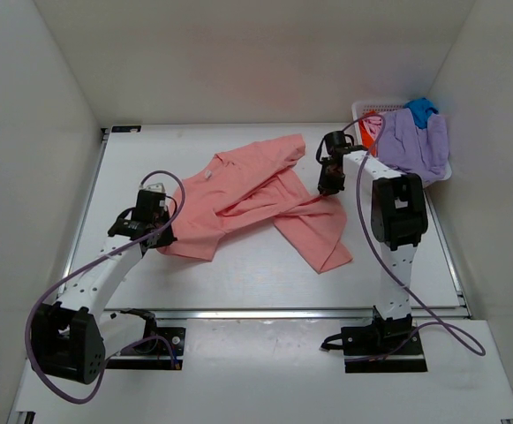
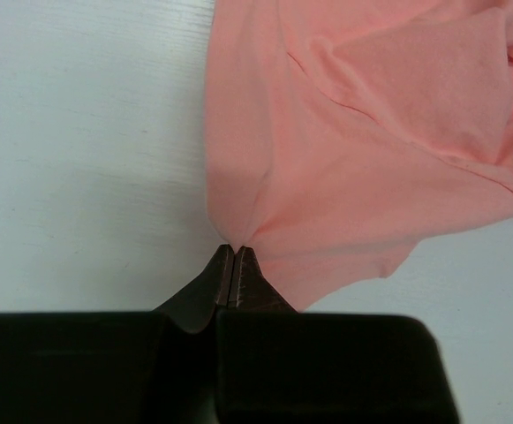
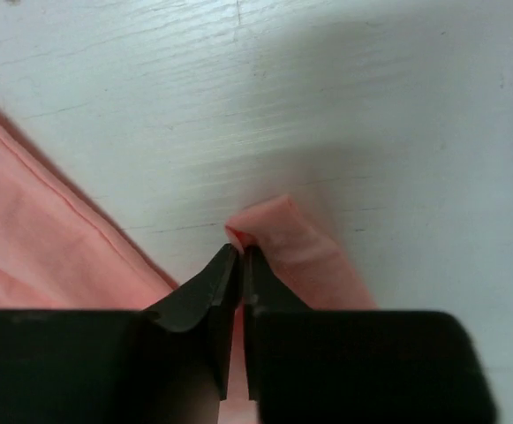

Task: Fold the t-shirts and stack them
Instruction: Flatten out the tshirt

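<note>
salmon-pink t-shirt (image 1: pixel 238 190) lay crumpled mid-counter (image 1: pixel 238 283), long axis left-right | left hand (image 2: pixel 235 252) clamped its near-left edge, cloth ran far-right from it | right hand (image 3: pixel 240 252) narrow, pinched a fold at shirt's right side

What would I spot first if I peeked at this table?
The big salmon-pink t-shirt lies rumpled across the middle of the white table. The left pincer pinches its near-left corner, and the right pincer nips a fold on its right side. In the far right corner, a white basket holds a lavender shirt, with blue cloth and orange-red cloth peeking out.
</note>
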